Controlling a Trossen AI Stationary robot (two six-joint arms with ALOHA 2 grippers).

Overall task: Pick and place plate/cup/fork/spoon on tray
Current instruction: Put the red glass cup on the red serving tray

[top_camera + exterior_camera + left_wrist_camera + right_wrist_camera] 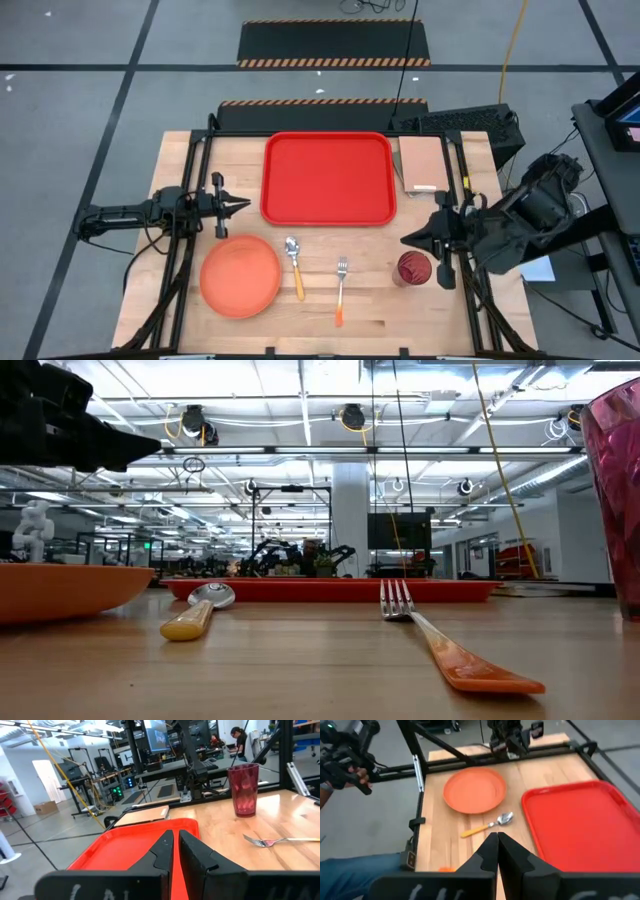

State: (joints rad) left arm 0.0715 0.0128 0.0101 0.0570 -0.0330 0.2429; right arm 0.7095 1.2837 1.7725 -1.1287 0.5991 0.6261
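Note:
The red tray (327, 178) lies at the table's far middle. The orange plate (240, 276) lies near the front left, the spoon (294, 262) and the fork (341, 288) to its right, and the dark red cup (412, 268) stands upright at the right. My left gripper (246, 206) is shut and empty, above the table just left of the tray and beyond the plate. My right gripper (406, 240) is shut and empty, between the tray's right near corner and the cup. In the left wrist view the cup (243, 789) and the fork (280, 841) show to the right of the tray.
A tan-pink pad (422, 164) lies right of the tray at the far right. Black frame rails (193, 230) run along the table's left and right sides. A person's hand (340, 775) shows beyond the table's left edge in the right wrist view.

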